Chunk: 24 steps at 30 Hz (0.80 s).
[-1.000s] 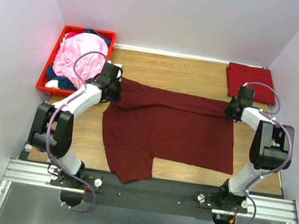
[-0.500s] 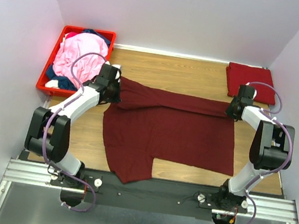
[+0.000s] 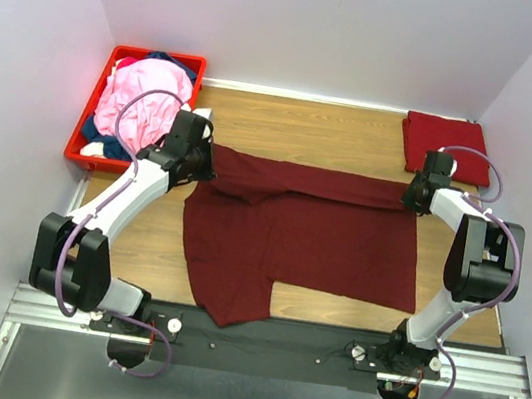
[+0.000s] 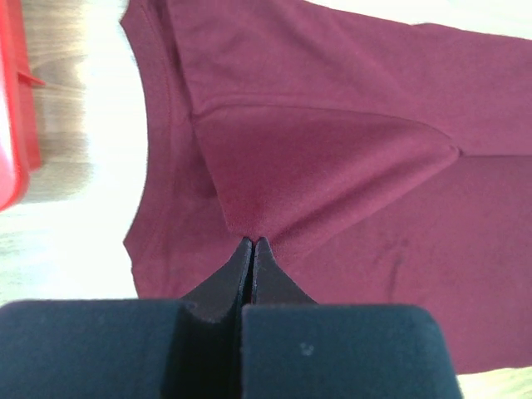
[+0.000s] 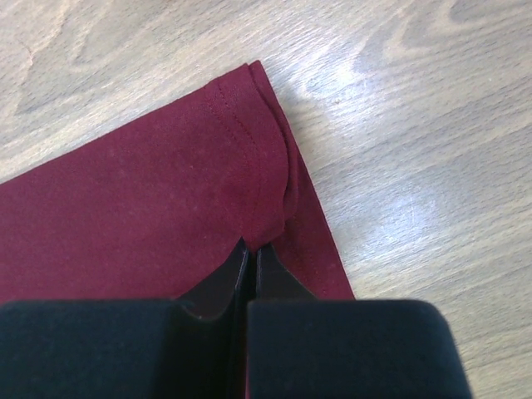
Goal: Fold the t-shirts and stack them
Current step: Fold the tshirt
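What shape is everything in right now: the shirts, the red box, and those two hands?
maroon t-shirt: spread on the table, a fold of cloth lifted at its left end.
left hand: shut on the maroon t-shirt.
right hand: shut on the maroon t-shirt's hemmed corner.
red t-shirt: folded, at the far right corner.
pink t-shirt: crumpled in the crate.
red crate: heaped with unfolded shirts.

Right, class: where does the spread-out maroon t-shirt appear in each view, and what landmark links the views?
Top external: maroon t-shirt lies spread across the centre.
Left wrist: t-shirt fills most of the frame.
Right wrist: t-shirt's hemmed corner, left side.
Shared landmark: wooden table.
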### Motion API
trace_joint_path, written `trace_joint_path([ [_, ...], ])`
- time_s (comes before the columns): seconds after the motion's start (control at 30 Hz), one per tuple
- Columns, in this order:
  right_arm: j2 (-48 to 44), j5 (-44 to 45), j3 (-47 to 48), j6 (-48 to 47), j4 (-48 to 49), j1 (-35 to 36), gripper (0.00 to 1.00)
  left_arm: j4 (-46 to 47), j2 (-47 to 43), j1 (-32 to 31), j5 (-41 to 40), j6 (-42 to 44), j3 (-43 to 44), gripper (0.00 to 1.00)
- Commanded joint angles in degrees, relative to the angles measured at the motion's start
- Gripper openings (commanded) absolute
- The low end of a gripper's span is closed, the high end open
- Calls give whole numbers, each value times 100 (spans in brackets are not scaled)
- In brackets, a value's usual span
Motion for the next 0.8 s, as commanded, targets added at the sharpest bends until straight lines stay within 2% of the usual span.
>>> trace_joint_path([
  [0.0, 118, 222, 106, 55, -174, -31, 8, -158, -146, -44, -160, -146, -209, 0],
  [0.2, 163, 204, 106, 72, -209, -40, 15, 26, -137, -88, -73, -286, -595, 0],
  [0.23, 171, 213, 106, 98, -209, -32, 19, 79, -137, -123, -3, -304, -622, 0],
  [0.33, 154, 222, 132, 107, -235, -31, 22, 132, -172, -211, 85, -374, -674, 0],
  [0.37, 136, 222, 141, 107, -253, -31, 27, 141, -181, -220, 86, -383, -683, 0],
  [0.43, 49, 344, 132, 168, -288, -31, 29, 141, -190, -264, 86, -392, -683, 0],
  [0.57, -258, 836, 97, 274, -350, -31, 43, 159, -234, -317, 94, -392, -657, 0],
  [0.77, -461, 1329, 167, 353, -569, -31, 48, 159, -269, -378, 95, -383, -622, 0],
])
